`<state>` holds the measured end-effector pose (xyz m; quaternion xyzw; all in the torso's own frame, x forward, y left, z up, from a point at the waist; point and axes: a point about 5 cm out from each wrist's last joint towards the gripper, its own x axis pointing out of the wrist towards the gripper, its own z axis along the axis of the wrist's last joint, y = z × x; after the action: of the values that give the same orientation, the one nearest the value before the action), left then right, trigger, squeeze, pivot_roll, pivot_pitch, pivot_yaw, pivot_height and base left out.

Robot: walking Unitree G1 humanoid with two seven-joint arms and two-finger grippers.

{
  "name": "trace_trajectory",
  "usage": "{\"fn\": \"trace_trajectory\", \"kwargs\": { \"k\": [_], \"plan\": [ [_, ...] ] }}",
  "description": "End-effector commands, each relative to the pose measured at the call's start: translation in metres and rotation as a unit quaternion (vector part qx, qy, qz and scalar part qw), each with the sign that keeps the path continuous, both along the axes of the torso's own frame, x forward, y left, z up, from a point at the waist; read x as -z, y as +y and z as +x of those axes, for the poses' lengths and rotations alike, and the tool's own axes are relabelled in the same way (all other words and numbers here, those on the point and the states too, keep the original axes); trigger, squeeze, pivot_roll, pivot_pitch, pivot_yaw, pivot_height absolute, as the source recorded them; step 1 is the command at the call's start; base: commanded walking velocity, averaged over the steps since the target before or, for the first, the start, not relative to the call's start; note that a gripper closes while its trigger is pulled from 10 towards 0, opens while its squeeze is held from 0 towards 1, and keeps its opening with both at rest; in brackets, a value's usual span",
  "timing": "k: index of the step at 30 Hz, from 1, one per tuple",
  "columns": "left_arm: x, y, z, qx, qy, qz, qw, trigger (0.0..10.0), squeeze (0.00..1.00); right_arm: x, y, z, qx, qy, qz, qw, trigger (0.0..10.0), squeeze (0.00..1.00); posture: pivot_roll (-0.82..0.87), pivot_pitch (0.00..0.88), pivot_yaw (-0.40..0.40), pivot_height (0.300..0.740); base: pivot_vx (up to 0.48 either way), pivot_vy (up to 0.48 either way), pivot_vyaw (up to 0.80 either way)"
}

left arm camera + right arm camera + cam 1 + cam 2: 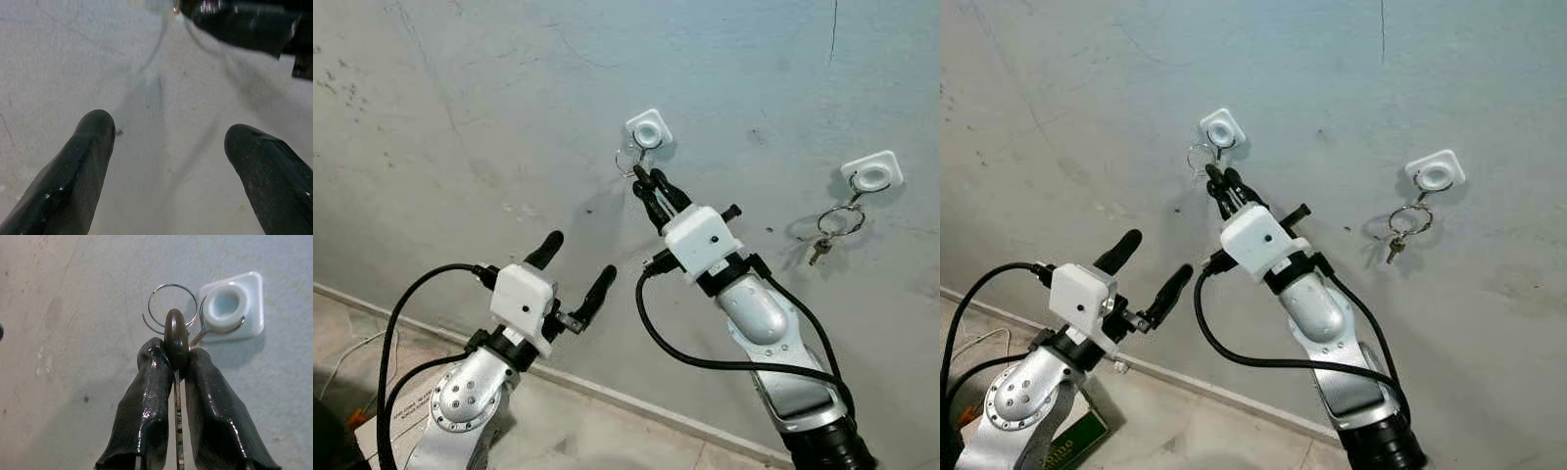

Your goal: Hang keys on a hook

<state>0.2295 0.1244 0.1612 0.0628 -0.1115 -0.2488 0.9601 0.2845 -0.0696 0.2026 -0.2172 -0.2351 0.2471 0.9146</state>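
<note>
A grey plaster wall (pixel 460 117) takes up most of the scene; its surface is rough, with thin cracks and small dark spots. At its foot a pale baseboard (pixel 607 392) runs above the tiled floor (pixel 587 441).

The right arm (pixel 773 343), made of silver metal with black cables, reaches up to the wall. The left arm (pixel 470 392) is lower and to the left, well apart from the wall hooks. The left gripper (pixel 576 266) has its two black rubber fingers spread wide, with nothing between them.

The right gripper (pixel 175 363) has its fingers pressed together on the key (pixel 176 335), whose dark rounded head stands out above the fingertips. The thin wire key ring (pixel 172 308) is just beside the left hook (pixel 230 306), a white square plastic pad with a round middle and a wire hook. Whether the ring already hangs on the hook cannot be told.

To the right, a second white hook (pixel 872 173) already carries another ring with a small key (pixel 834 230).
</note>
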Motion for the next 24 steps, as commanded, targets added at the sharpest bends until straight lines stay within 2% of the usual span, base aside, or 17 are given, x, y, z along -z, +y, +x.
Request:
{"fn": "trace_trajectory", "kwargs": {
  "k": [1, 24],
  "plan": [
    [-0.005, -0.001, 0.0, -0.001, -0.011, 0.003, 1.0, 10.0, 0.0, 0.0, 0.0, 0.001, -0.004, -0.001, 0.002, 1.0, 10.0, 0.0, 0.03, 0.054, 0.044, 0.74, 0.0, 0.0, 0.0],
    [-0.003, -0.002, 0.0, 0.0, -0.005, 0.004, 1.0, 10.0, 0.0, 0.012, -0.006, 0.009, 0.023, 0.03, -0.003, 0.999, 10.0, 0.0, 0.03, 0.049, 0.041, 0.74, 0.0, 0.0, 0.0]
  ]
}}
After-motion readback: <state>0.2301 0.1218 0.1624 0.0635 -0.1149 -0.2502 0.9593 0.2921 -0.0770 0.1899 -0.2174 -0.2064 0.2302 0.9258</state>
